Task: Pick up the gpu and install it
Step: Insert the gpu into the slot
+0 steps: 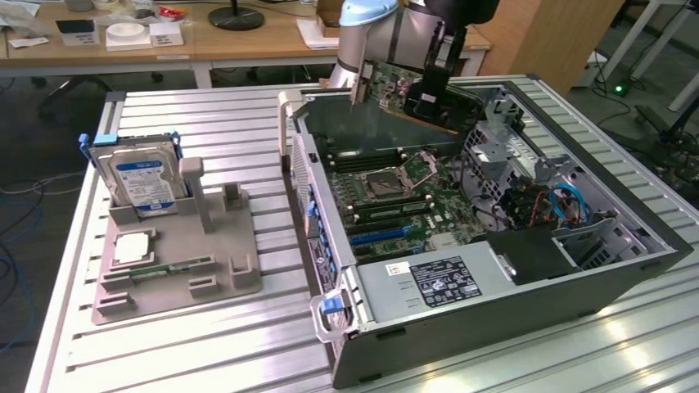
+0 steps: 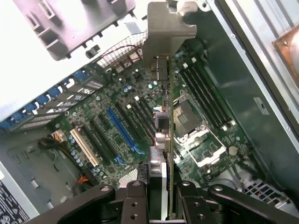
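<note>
The gpu [image 1: 391, 86], a thin card with a green board and a silvery bracket at one end, hangs above the far end of the open computer case [image 1: 644, 214]. My gripper [image 1: 428, 92] is shut on it from above. In the wrist view the gpu [image 2: 164, 126] shows edge-on, its bracket [image 2: 168, 32] at the far end. My gripper [image 2: 166, 210] clamps it between two black fingers [image 2: 138, 205]. Below the card lies the motherboard [image 2: 117, 107] with its long blue slot [image 2: 122, 130] and black slots beside it. The card is clear of the board, touching no slot.
A grey fixture [image 1: 180, 278] at the exterior view's left holds an upright hard drive [image 1: 137, 176], a processor chip [image 1: 131, 248] and a memory stick [image 1: 169, 268]. Inside the case are a power supply [image 1: 437, 282], a drive cage [image 2: 79, 23] and cables [image 1: 562, 205].
</note>
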